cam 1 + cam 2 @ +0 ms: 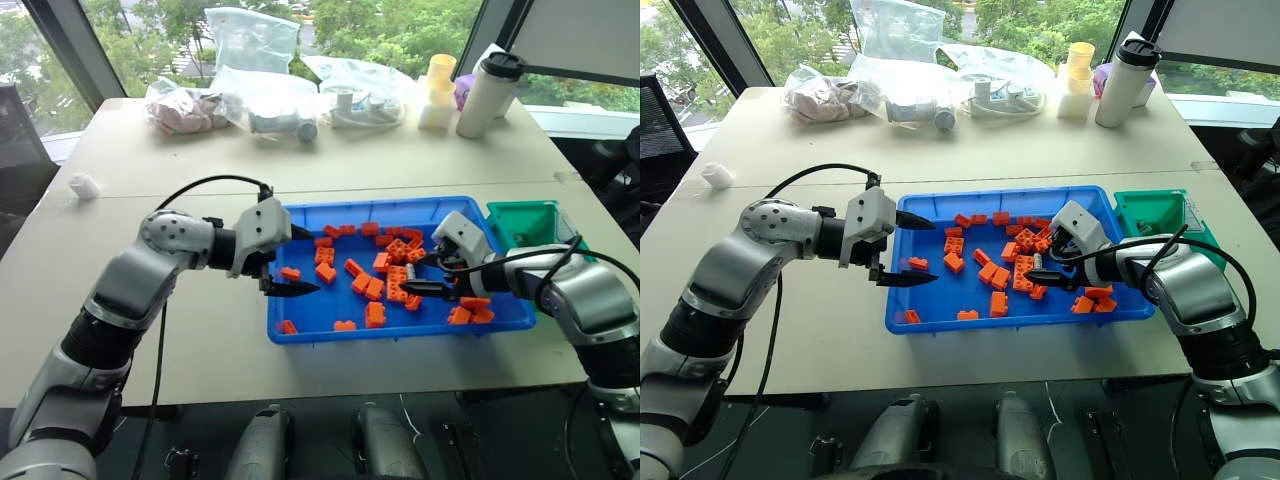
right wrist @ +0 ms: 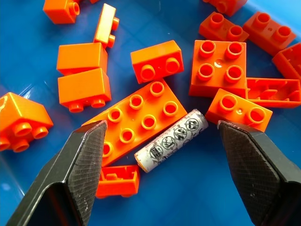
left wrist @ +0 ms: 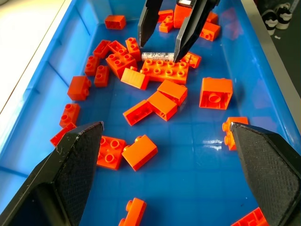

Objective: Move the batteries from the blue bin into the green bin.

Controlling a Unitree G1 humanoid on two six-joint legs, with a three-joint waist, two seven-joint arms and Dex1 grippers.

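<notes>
A grey-silver battery (image 2: pixel 171 140) lies on the floor of the blue bin (image 1: pixel 400 332), against a long orange brick (image 2: pixel 136 121). My right gripper (image 2: pixel 161 124) hangs open just above the battery, one finger on either side, touching nothing. The left wrist view shows the same battery (image 3: pixel 159 56) between the right gripper's black fingers (image 3: pixel 190 33). My left gripper (image 1: pixel 308 260) hovers open and empty over the bin's left end. The green bin (image 1: pixel 525 222) stands just beyond the blue bin's right end.
Orange bricks (image 1: pixel 375 313) are scattered over the blue bin's floor, thickest near the right gripper. On the far table stand plastic bags (image 1: pixel 250 100), a white tumbler (image 1: pixel 490 90) and cups (image 1: pixel 438 92). A small white object (image 1: pixel 83 185) lies at the left.
</notes>
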